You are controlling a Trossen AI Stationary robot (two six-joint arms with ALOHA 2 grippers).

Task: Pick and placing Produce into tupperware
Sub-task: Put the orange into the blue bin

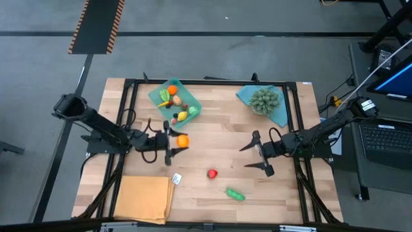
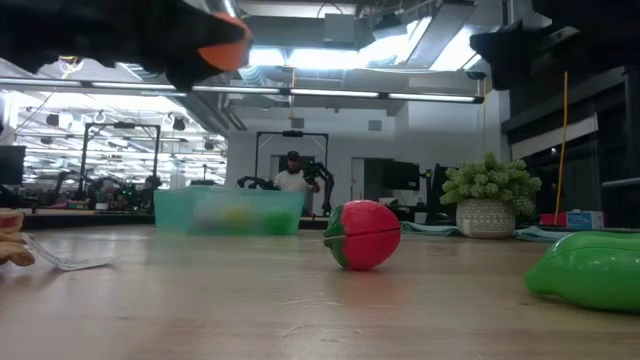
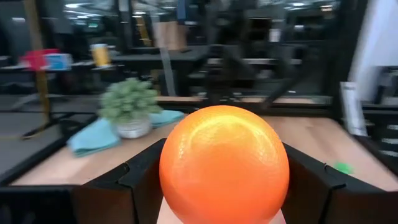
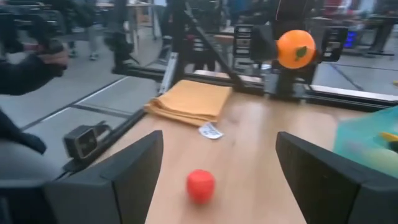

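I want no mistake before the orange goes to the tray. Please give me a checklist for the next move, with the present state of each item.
1. Orange held in left hand: ok, a finger on each side.
2. Orange lifted off the table: ok, the low view shows it high.
3. Tray has free room: ok, several pieces inside, space remains.
4. Right hand away from the path: ok, open and empty, over the table's right half.
5. Strawberry and green piece out of the way: ok, both lie nearer the front edge.
6. Hand height enough to pass the tray wall: ok, well above it.
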